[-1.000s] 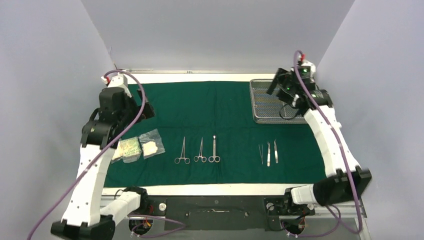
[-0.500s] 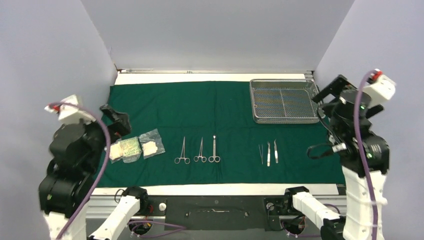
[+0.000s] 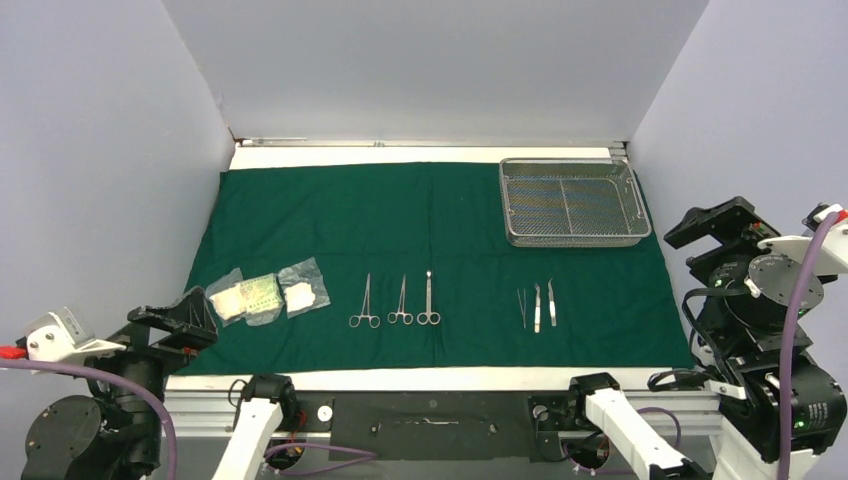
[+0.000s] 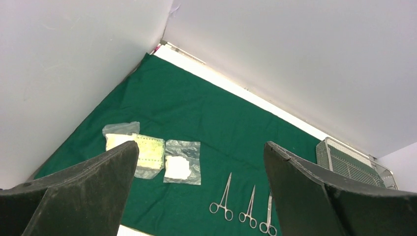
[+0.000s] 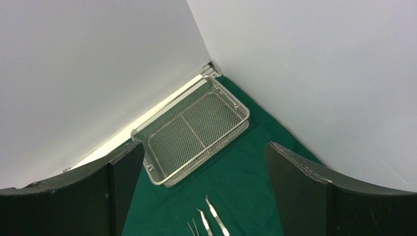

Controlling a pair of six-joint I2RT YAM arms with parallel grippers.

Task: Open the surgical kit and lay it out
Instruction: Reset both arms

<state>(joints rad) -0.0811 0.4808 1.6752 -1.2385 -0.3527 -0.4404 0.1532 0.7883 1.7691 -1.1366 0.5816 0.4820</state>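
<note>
The drape (image 3: 430, 260) lies flat over most of the table (image 3: 420, 155), and the kit is laid out on it. The tray (image 3: 575, 239) sits at the drape's 1 o'clock corner; its mesh floor looks bare, though the weave is too fine to be sure. 3 forceps (image 3: 401, 304) lie side by side just toward 7 o'clock from the centre, rings at the near end. 3 tweezers (image 3: 537, 307) lie in a row at 5 o'clock, well apart from the forceps. 3 packets (image 3: 265, 298) lie at 8 o'clock: 2 overlap and the 3rd is just beside them, and the print on the middle one is too small to read. The left gripper (image 3: 172, 322) hangs off the drape's 7 o'clock corner, its jaws spread wide and nothing between them. The right gripper (image 3: 722, 243) stands past the drape's 3 o'clock edge, equally wide and empty. Both arms are cut off by the frame in the top view. In the left wrist view the fingers (image 4: 98, 187) hide the corner of 1 packet and the tip of the 3rd forceps, and only a corner of the tray shows. In the right wrist view the tray is whole, but the tweezers are cut by the bottom edge, and the forceps and packets are out of frame.
</note>
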